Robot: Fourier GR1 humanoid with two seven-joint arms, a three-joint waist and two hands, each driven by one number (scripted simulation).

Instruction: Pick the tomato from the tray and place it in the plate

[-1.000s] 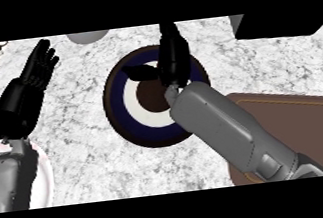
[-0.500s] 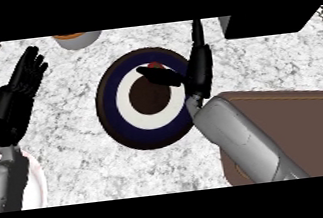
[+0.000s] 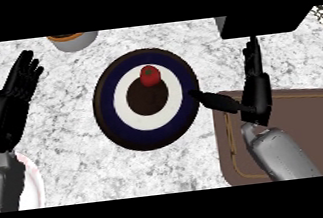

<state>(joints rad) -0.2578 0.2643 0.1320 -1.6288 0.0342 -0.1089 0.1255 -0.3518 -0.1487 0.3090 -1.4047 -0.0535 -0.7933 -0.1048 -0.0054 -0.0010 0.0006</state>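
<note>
Resting on the plate (image 3: 118,131), toward its far side, the tomato (image 3: 149,74) lies left of the right hand (image 3: 254,90), whose fingers are straight and wide above the tray (image 3: 320,108); left hand (image 3: 11,100) open at left.

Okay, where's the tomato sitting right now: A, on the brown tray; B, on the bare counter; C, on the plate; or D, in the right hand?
C: the tomato rests on the plate, near its far side, while the right hand is open beside the plate, over the brown tray, holding nothing.
</note>
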